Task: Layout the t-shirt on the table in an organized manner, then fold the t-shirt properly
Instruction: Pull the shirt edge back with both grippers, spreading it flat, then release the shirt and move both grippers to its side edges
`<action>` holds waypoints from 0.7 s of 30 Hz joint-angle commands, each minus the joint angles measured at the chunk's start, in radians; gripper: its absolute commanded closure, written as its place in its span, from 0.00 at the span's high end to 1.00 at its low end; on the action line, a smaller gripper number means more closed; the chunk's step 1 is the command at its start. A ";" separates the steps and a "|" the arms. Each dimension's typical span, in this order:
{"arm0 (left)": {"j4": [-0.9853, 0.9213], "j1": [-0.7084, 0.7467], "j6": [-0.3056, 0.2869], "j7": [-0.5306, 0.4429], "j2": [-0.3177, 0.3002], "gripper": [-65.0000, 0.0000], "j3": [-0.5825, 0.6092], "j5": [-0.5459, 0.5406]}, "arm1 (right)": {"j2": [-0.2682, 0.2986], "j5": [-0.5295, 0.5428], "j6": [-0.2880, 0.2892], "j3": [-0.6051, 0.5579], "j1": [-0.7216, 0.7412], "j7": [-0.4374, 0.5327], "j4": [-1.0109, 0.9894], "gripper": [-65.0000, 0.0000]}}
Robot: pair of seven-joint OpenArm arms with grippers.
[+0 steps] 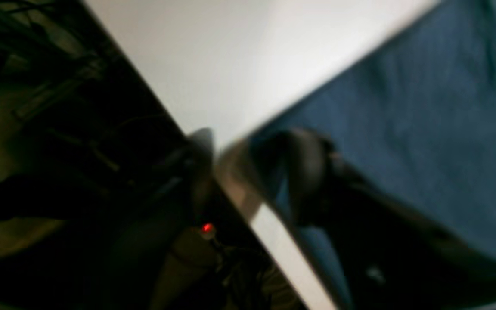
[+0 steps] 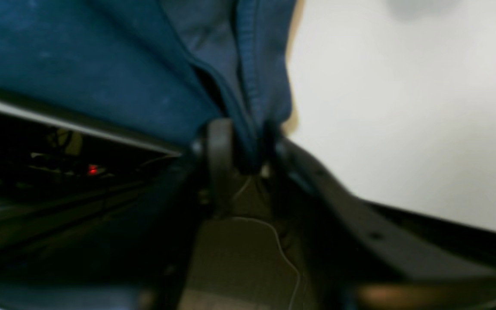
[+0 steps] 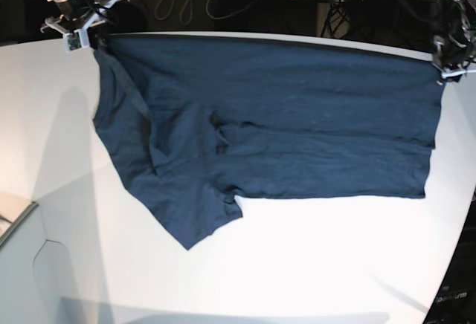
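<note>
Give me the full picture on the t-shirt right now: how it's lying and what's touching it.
The t-shirt is dark navy, soft knit, stretched wide along the far edge of the white table. One lower flap hangs toward the near side; creases bunch around the middle. The right claw has a stitched hem between its fingers at one far corner; the left claw sits at the other.

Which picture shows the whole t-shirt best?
The base view: the whole t-shirt lies spread on the table, both far corners at the grippers. The left wrist view shows only a blurry blue patch; the right wrist view shows just a bunched hem.
</note>
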 commanded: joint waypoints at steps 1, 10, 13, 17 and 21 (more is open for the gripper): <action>0.018 -0.010 -0.004 0.011 -0.009 0.48 -0.018 -0.005 | 0.009 0.016 -0.001 0.009 -0.005 0.019 0.020 0.30; 0.046 -0.010 -0.004 0.025 -0.015 0.48 -0.067 -0.005 | -0.005 0.238 -0.001 0.144 -0.005 0.019 0.118 0.33; 0.089 -0.001 -0.004 0.027 -0.014 0.48 -0.066 -0.003 | -0.005 0.237 -0.001 0.144 -0.007 0.019 0.127 0.33; 0.135 0.001 -0.004 0.027 -0.011 0.49 -0.067 -0.003 | -0.007 0.237 -0.001 0.140 -0.007 0.019 0.129 0.33; 0.136 -0.010 -0.004 0.028 -0.014 0.49 -0.067 -0.003 | -0.021 0.237 -0.001 0.111 0.016 0.019 0.130 0.33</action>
